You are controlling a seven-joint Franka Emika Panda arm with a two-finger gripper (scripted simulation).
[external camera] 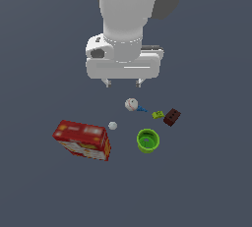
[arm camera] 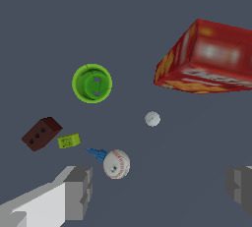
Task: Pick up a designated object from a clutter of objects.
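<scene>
The lime-green cup (external camera: 147,140) stands upright on the dark floor, open end up, to the exterior view's right of the red cracker box (external camera: 82,140). In the wrist view the cup (arm camera: 92,83) shows from above. My gripper (external camera: 123,82) hangs open and empty well above the clutter, behind the white baseball (external camera: 131,104). Its two fingers (arm camera: 76,191) stand wide apart. A small blue piece (external camera: 142,108), a tiny green block (external camera: 158,115) and a dark brown block (external camera: 172,117) lie by the baseball. A tiny pale ball (external camera: 112,126) lies between box and cup.
The cracker box (arm camera: 206,59) is the tallest item. The baseball (arm camera: 116,164), blue piece (arm camera: 96,153), green block (arm camera: 69,141), brown block (arm camera: 41,133) and pale ball (arm camera: 152,119) lie between my fingers and the cup.
</scene>
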